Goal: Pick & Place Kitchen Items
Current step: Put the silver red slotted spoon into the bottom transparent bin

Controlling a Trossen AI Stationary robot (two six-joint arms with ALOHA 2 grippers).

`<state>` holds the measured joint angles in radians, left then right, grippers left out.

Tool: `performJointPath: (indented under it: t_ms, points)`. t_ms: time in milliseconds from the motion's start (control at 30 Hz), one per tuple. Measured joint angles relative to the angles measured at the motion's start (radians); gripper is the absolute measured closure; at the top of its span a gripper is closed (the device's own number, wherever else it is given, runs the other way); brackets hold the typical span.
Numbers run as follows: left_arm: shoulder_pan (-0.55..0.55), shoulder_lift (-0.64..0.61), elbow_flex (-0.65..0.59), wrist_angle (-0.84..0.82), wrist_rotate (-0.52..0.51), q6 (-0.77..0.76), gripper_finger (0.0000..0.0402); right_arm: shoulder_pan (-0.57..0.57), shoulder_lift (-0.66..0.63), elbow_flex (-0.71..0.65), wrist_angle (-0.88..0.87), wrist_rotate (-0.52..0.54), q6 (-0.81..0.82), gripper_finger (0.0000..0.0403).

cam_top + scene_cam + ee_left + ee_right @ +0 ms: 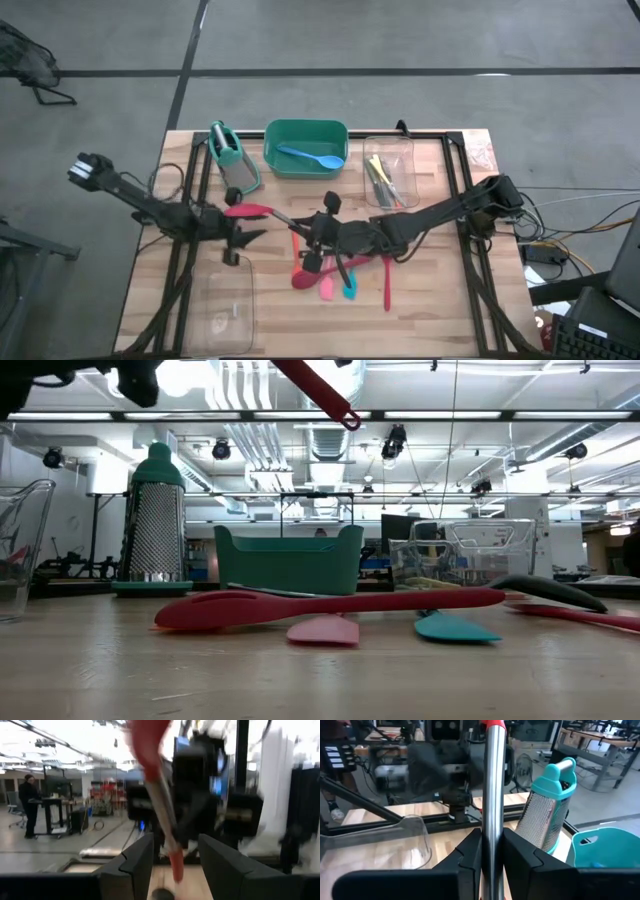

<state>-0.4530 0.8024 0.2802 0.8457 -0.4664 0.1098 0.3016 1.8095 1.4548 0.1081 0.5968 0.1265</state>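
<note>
The wooden table [430, 300] carries the whole spread, both dark arms reaching in toward its middle. At its far edge stand a green tub [306, 148] with a blue spoon [312, 157] lying inside, a clear bin [390, 172] to the right holding yellow-handled tools [381, 182], and the metal grater [230, 152] with a teal handle on the left. Another clear bin [225, 305] sits at the near left corner.

The right claw [489, 851] is closed on the metal shaft of a red spatula [250, 211], lifted above the table; its red head points toward the left arm. The left claw [169, 857] has its fingers spread apart on either side of that same utensil, not pinching it.

Below the right arm a cluster of utensils lies flat on the table: a long red spoon [330, 606], a pink spatula [323, 629] and a teal spatula [455, 627] just in front of it, a black ladle [548, 589], and a slim red tool [387, 283] slightly apart to the right
</note>
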Motion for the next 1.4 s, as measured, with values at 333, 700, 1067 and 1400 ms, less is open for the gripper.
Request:
performJointPath:
  t_ms: [333,700,1067,1400]
  points:
    - [0.002,0.176,0.156,0.027,-0.01,0.064,0.0238,0.005,0.0,0.0,0.009,-0.058,0.024,0.0351]
    - [0.002,0.246,0.212,0.046,-0.002,0.079,0.0238,0.009,0.01,-0.003,0.013,-0.073,0.05,0.0351]
    - [0.002,0.222,0.208,0.031,0.046,-0.028,0.032,0.009,0.011,-0.005,0.01,-0.123,0.039,0.0347]
    - [-0.002,0.142,0.208,-0.084,0.06,-0.092,0.0347,0.014,0.012,-0.006,-0.059,-0.156,0.001,0.03]
